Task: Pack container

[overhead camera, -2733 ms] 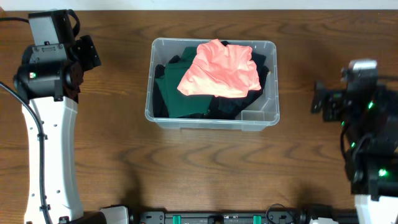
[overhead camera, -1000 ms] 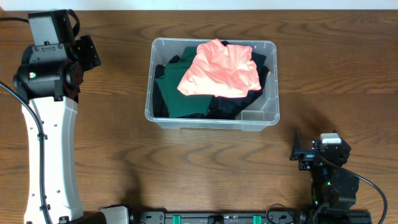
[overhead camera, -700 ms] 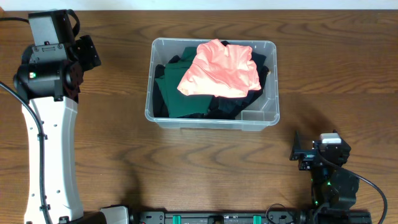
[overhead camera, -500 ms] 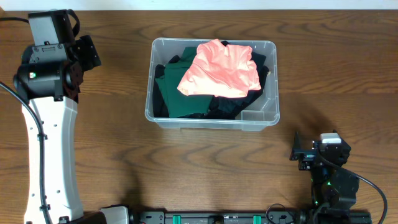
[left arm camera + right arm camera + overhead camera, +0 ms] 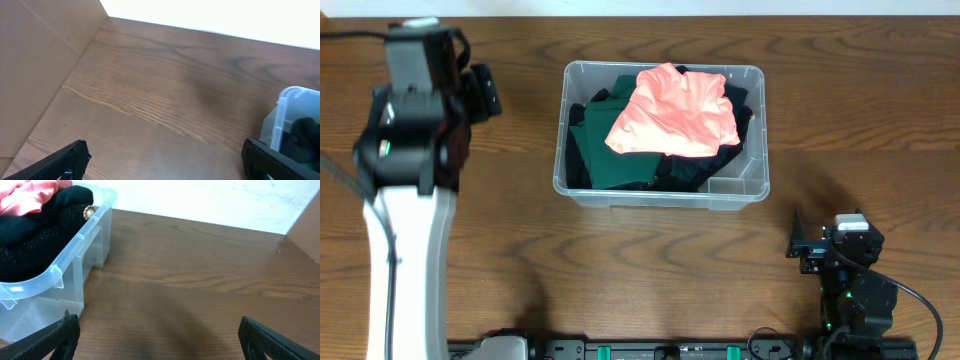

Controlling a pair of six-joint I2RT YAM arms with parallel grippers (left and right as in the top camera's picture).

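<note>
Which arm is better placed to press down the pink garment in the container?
Probably left: the left gripper, open, hangs high beside the container; the right gripper, also open, sits low, folded back at its base.

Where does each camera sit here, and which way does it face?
Overhead: above the table, looking down at the bin, left arm and right arm.
Left wrist: on the left arm, facing across the table to the bin's corner; open left pincer at the bottom.
Right wrist: on the right arm, facing the bin's side; open right pincer at the bottom.
Shared: the bin, in all three.
</note>
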